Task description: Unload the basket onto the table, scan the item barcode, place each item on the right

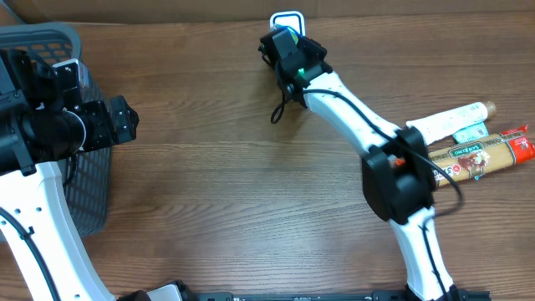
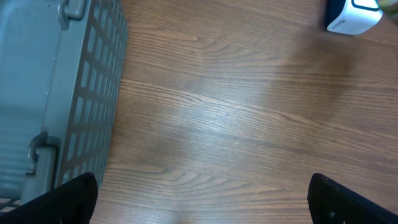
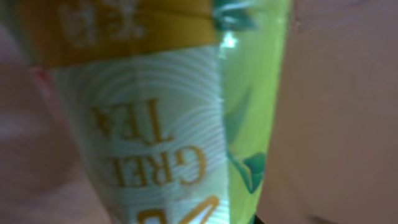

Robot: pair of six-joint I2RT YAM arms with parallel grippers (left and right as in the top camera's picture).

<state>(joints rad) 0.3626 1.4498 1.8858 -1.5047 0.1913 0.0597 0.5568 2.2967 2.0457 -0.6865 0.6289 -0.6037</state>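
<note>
Two arms: the right reaches to the far edge of the worktop (image 1: 217, 167); the left waits beside the grey basket (image 1: 92, 184).
Step in hand: presenting the item to the scanner (image 1: 287, 18), judging by the reach.
Item: the green tea pack (image 3: 155, 124) fills the right wrist view, blurred and very close. From overhead, a sliver of green shows at the arm's tip, just in front of the scanner.
Right end effector (image 1: 288, 50): clenched on the green tea pack; its fingers are hidden by the pack.
Left end effector (image 2: 208, 205): released, jaws wide, nothing between them, over bare wood.
Barcode: not seen in any view, so I cannot tell which face meets the scanner.
Next move: probably a slow wrist turn, with the grip firm and the pack close to the scanner window.
Waiting items: a white tube (image 1: 451, 121) and a long packet (image 1: 485, 155) lie together at the right, well apart from the scanner.
</note>
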